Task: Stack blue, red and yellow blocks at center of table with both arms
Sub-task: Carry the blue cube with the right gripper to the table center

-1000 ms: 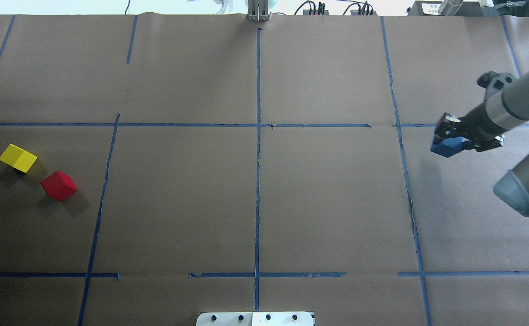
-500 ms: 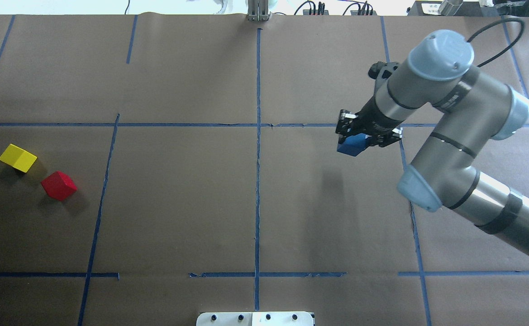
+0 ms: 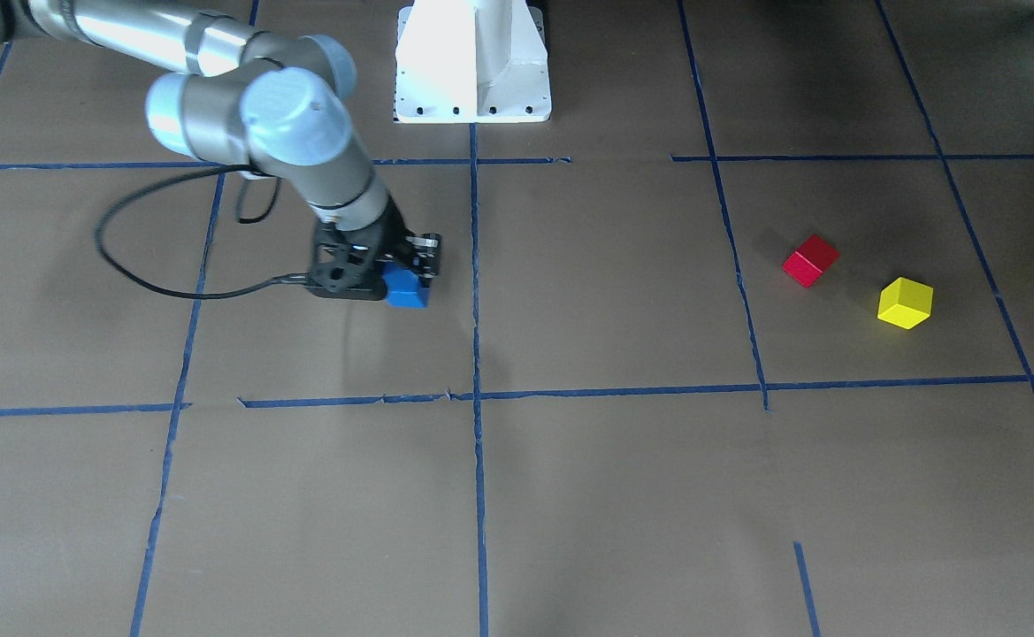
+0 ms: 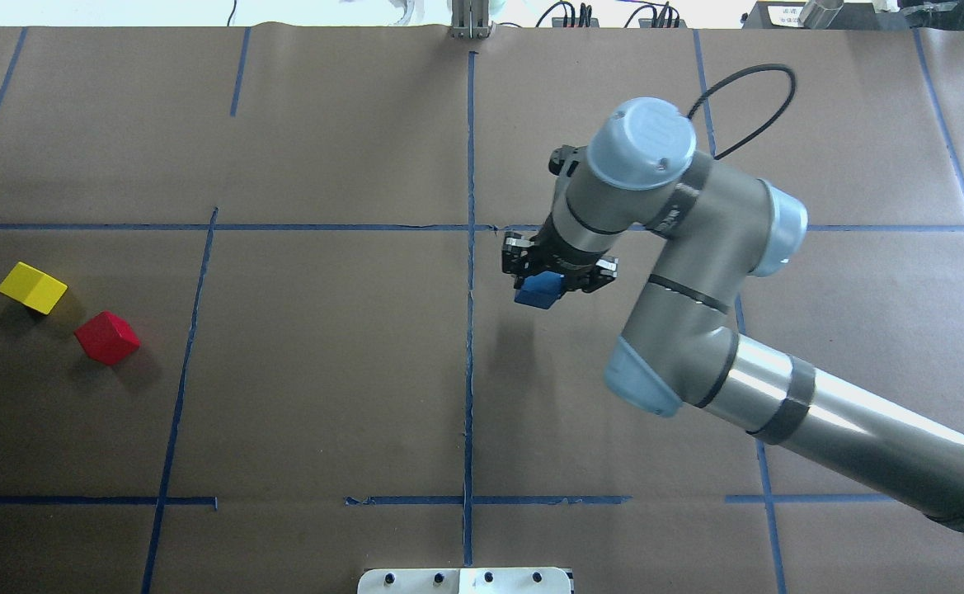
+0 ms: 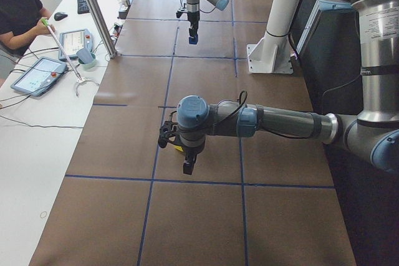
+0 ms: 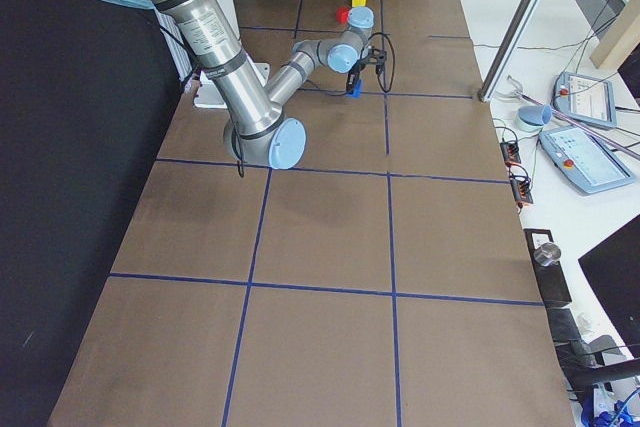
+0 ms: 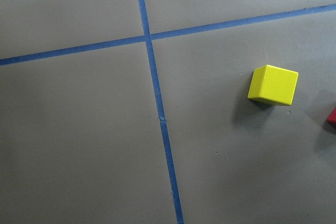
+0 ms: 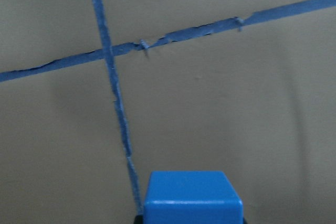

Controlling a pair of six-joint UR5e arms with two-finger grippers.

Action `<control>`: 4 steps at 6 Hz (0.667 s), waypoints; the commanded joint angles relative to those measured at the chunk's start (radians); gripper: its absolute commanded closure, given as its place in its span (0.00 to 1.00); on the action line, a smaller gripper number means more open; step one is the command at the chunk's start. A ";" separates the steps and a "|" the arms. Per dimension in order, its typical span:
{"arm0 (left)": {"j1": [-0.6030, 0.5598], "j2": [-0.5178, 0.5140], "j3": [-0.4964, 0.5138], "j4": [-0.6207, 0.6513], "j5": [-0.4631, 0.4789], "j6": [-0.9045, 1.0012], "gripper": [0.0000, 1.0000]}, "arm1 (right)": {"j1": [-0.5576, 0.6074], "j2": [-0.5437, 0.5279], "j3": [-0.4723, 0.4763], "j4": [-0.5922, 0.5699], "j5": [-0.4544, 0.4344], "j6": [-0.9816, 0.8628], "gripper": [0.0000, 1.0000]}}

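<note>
My right gripper is shut on the blue block, held just right of the table's centre tape line; the same block shows in the front view. In the right wrist view the blue block fills the bottom edge, below and right of a tape crossing. The red block and the yellow block rest side by side at the table's far left, apart from each other. The left wrist view looks down on the yellow block. My left gripper shows only in the exterior left view; it is open and empty.
The white pedestal base stands at the robot's side of the table. A black cable loops off the right wrist. A person sits at a side desk with tablets beyond the table's far edge.
The right arm has swept from the table's right edge leftwards to near the centre line, still carrying the blue block. The red and yellow blocks have not moved.
</note>
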 commanded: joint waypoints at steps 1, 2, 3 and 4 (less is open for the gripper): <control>0.000 0.000 0.000 0.001 0.000 -0.001 0.00 | -0.035 0.133 -0.161 0.001 -0.042 0.013 0.96; 0.000 0.000 -0.003 0.000 0.000 -0.001 0.00 | -0.041 0.138 -0.176 0.001 -0.044 0.010 0.90; 0.000 0.003 -0.016 0.001 -0.002 -0.002 0.00 | -0.044 0.138 -0.178 0.000 -0.044 -0.001 0.73; 0.000 0.002 -0.014 0.001 -0.002 -0.002 0.00 | -0.054 0.129 -0.180 -0.007 -0.052 -0.044 0.60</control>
